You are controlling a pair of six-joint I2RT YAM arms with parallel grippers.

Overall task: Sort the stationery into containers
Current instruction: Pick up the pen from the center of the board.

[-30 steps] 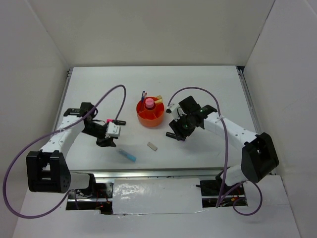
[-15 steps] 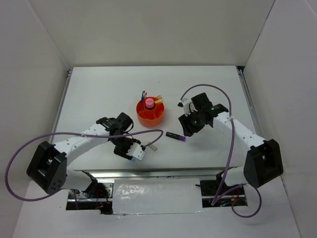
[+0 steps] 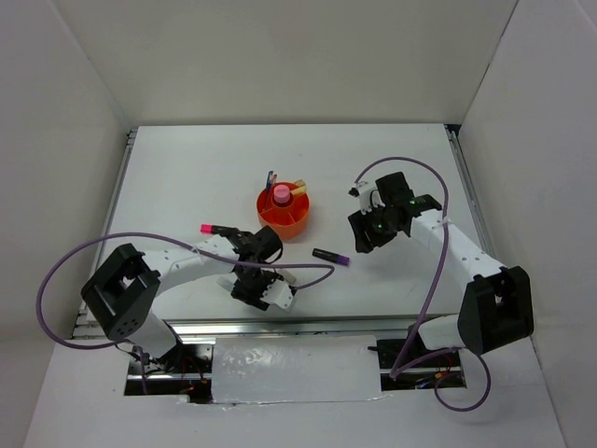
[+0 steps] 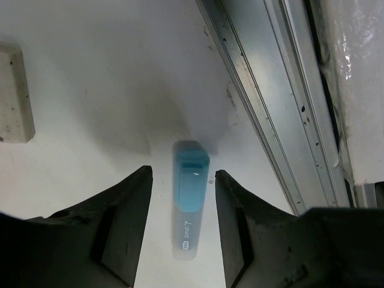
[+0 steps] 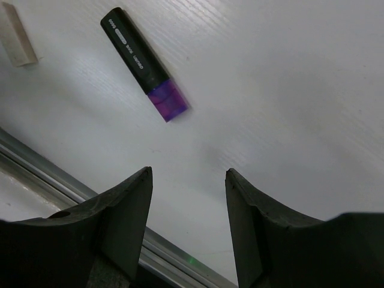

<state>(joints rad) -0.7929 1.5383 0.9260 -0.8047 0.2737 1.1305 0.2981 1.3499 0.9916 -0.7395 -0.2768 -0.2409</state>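
Note:
The orange organizer (image 3: 285,217) stands mid-table with a pink cylinder (image 3: 281,194), a yellow marker (image 3: 298,189) and thin pens (image 3: 270,176) in it. My left gripper (image 3: 269,291) (image 4: 183,174) is open and low over the table, its jaws on either side of the light blue marker (image 4: 191,187), not touching it. The grey-white eraser (image 4: 15,96) (image 5: 18,42) lies just beyond. My right gripper (image 3: 364,239) (image 5: 189,174) is open and empty, to the right of the purple-black marker (image 3: 331,255) (image 5: 144,63). A pink-black marker (image 3: 213,228) lies on the table at the left.
The metal rail (image 4: 270,120) at the table's front edge runs close beside the light blue marker and shows under the right gripper (image 5: 54,180) too. White walls enclose the table on three sides. Purple cables loop off both arms.
My left gripper came down, right and forward to straddle the light blue marker. My right gripper drew back to the right, leaving the purple-black marker on the table.

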